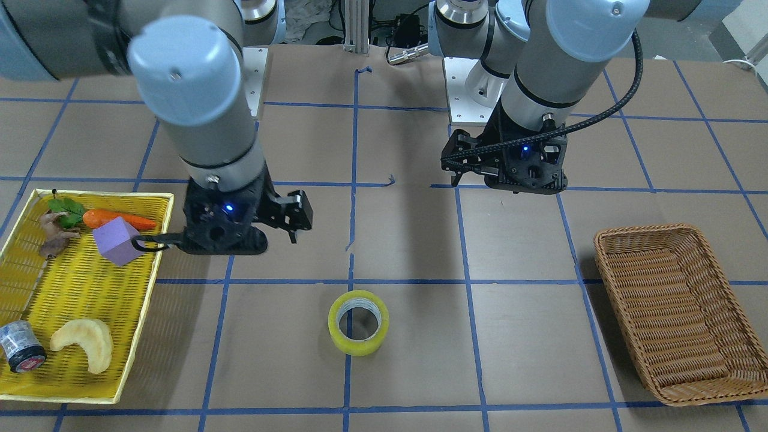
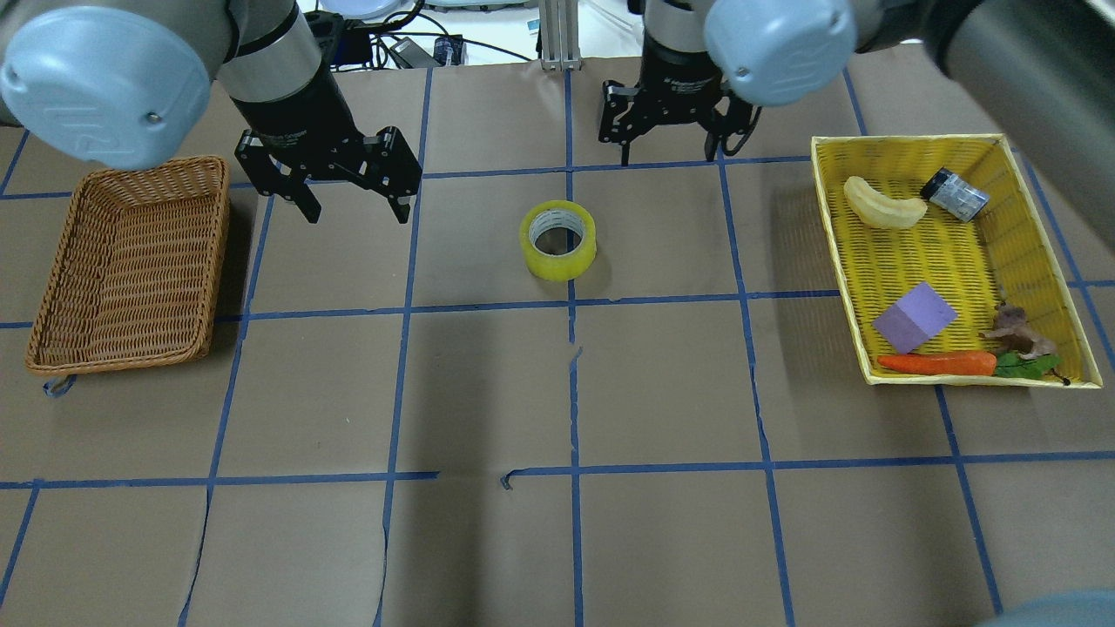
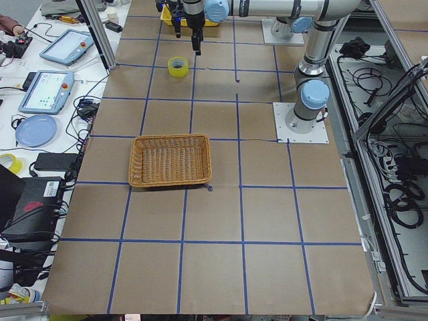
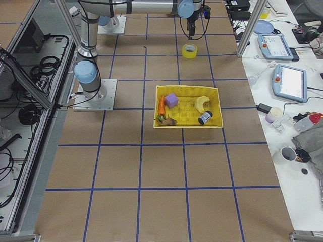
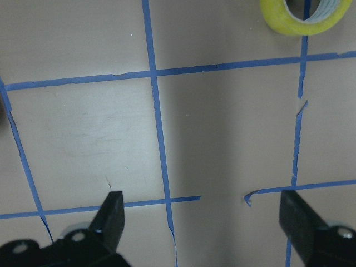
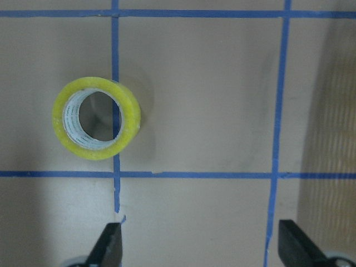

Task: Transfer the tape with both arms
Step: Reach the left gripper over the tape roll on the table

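The tape (image 2: 558,239), a yellow roll with a pale core, lies flat on the brown table near its middle, on a blue grid line. It also shows in the front view (image 1: 358,323), near the top right of the left wrist view (image 5: 303,16) and in the right wrist view (image 6: 96,118). My left gripper (image 2: 357,216) is open and empty, hovering above the table left of the tape. My right gripper (image 2: 671,157) is open and empty, hovering behind and right of the tape. Neither touches it.
A wicker basket (image 2: 131,261) stands at the left. A yellow mesh tray (image 2: 949,244) at the right holds a carrot (image 2: 936,363), a purple cube (image 2: 915,316), a pale curved piece (image 2: 881,206) and a grey cylinder (image 2: 956,194). Blue tape lines grid the table.
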`<move>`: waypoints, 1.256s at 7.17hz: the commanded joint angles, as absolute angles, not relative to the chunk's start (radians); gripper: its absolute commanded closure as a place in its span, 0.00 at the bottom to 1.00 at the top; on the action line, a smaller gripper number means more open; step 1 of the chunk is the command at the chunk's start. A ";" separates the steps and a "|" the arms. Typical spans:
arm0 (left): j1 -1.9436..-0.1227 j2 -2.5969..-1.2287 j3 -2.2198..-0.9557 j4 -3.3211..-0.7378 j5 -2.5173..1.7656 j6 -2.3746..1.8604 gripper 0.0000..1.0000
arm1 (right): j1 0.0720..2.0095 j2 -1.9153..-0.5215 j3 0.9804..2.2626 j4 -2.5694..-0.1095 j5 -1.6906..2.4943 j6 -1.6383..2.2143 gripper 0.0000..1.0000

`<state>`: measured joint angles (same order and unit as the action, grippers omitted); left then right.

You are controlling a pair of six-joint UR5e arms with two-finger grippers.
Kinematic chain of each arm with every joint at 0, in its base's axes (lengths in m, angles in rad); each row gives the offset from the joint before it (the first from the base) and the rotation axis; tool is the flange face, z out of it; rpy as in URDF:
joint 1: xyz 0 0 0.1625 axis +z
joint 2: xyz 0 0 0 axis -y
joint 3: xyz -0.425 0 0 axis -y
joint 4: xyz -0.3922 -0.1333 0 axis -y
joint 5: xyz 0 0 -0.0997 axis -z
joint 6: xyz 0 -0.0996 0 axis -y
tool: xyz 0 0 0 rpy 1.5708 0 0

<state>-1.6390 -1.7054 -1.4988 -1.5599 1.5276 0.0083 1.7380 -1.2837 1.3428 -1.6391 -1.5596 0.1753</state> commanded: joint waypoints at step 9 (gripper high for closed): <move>-1.789 -2.132 -1.491 -1.039 1.476 -0.187 0.00 | 1.652 -1.534 1.493 -1.568 -1.559 0.086 0.00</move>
<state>-1.7877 -2.0862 -1.4920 -1.0688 1.4746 -0.1839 1.6513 -1.5339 1.4926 -1.5677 -1.5583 0.0869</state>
